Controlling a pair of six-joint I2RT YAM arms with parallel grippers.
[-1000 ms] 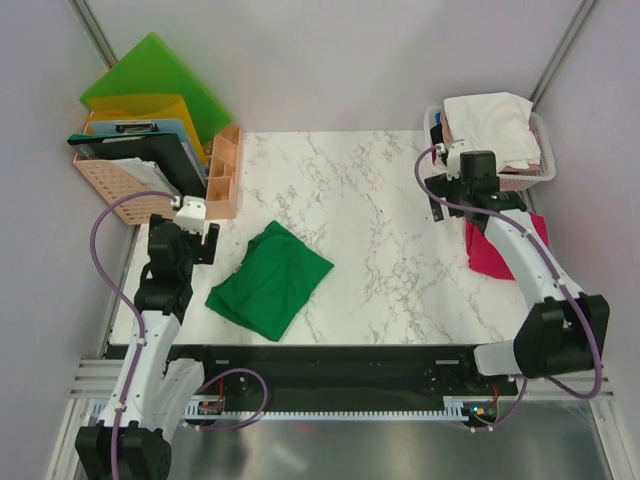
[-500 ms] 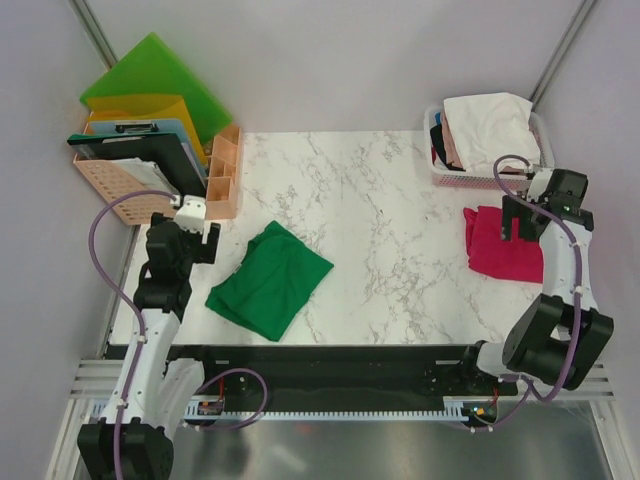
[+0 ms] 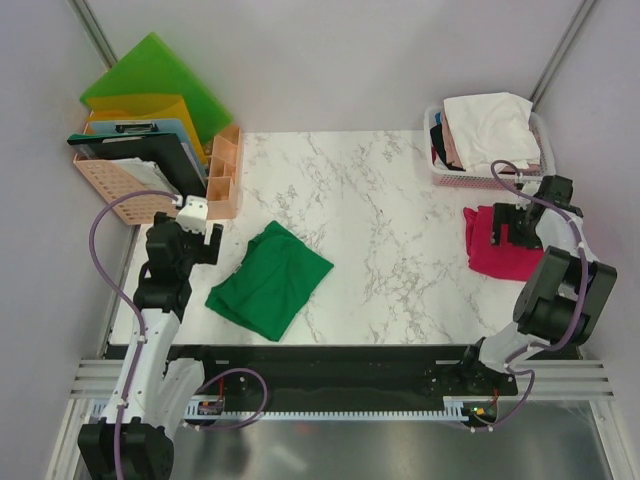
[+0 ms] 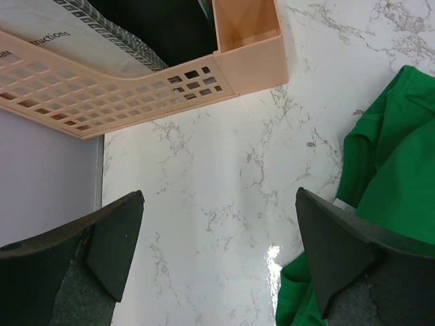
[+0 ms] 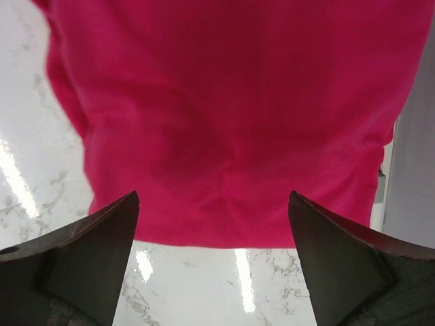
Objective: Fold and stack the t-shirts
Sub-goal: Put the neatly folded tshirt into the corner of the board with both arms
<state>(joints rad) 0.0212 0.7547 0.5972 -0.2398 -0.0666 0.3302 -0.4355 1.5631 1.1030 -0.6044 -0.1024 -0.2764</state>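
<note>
Both grippers open and empty; two tees on the table, more in the basket.

Left gripper [image 3: 207, 240] hovers with its jaws wide apart and nothing between them. A peach desk organiser [image 3: 225, 175] and a perforated paper tray [image 4: 102, 95] sit just ahead of its fingertips. The green t-shirt [image 3: 270, 280] lies loosely folded on the marble table [image 3: 390, 230], just to this gripper's right and untouched. Right gripper [image 3: 510, 225], jaws likewise spread wide, hangs directly over the magenta t-shirt [image 3: 490, 258]. That shirt lies folded and fills the right wrist view ahead of the fingers [image 5: 88, 244]; whether they touch it cannot be told. Beyond this gripper, a white basket [image 3: 440, 178] holds a white t-shirt [image 3: 490, 125] on top of pink cloth.
</note>
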